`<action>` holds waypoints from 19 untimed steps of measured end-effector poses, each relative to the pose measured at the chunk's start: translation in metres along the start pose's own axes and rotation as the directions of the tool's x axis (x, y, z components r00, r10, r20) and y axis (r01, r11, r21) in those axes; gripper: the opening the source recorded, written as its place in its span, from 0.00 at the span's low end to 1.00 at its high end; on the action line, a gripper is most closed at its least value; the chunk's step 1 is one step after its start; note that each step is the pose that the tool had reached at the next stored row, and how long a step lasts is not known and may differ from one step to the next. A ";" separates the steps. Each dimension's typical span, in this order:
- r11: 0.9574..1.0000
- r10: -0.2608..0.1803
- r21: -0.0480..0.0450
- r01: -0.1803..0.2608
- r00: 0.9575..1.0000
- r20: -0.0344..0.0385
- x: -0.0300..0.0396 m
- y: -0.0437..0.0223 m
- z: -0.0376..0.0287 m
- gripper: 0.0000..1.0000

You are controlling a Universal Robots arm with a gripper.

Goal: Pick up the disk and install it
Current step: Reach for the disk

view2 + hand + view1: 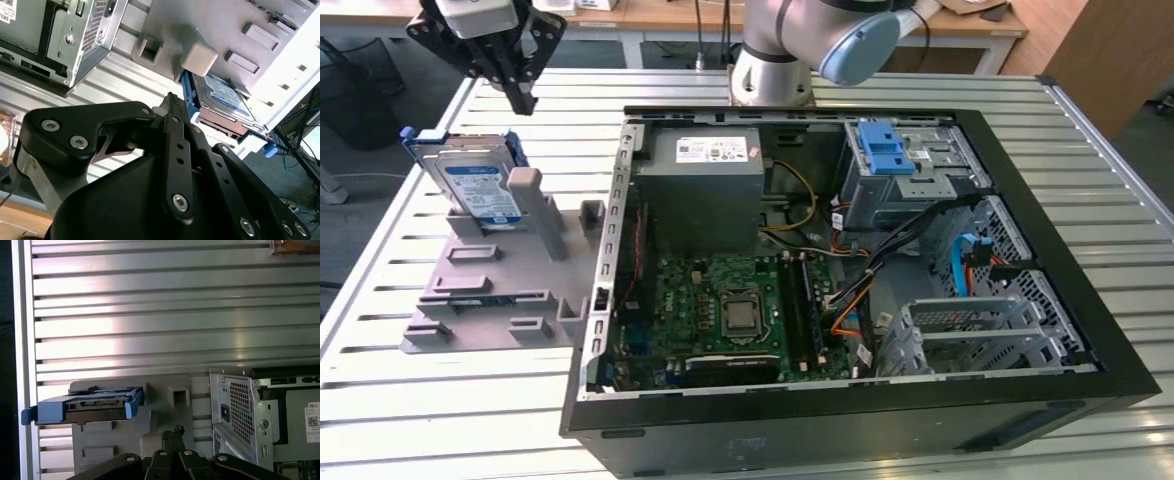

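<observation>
Exterior view: hand (523, 103) closed, empty, near disk (474, 186) upright in grey holder (480, 280); computer case (854, 425) just beside

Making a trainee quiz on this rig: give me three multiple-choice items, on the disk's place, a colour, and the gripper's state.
1. The disk sits: A in the grey fixture beside the computer case; B atop that case; C on the floor.
2. The disk's edge frame is: A blue; B red; C green.
3. The gripper is: A shut on the disk; B shut, empty; C wide open.
Answers: A, it stands in the fixture; A, blue in both wrist views; B, jaws meet, apart from the disk.
</observation>
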State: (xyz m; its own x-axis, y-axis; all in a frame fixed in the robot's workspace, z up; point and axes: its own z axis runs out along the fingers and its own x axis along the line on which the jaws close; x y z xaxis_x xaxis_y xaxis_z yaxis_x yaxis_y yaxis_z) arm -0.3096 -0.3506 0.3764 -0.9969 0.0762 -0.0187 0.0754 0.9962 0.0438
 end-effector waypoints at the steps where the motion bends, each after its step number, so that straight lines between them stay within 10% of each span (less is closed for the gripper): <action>1: 1.000 0.000 0.000 0.000 1.000 0.000 0.0023 0.0009 0.0002 0.11; 19: 1.000 0.000 0.000 0.000 1.000 -0.002 0.0417 0.0128 0.0037 0.11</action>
State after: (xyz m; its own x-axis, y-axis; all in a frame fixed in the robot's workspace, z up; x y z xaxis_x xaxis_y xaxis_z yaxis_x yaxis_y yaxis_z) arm -0.3501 -0.3345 0.3725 -0.9969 0.0763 -0.0169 0.0755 0.9962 0.0436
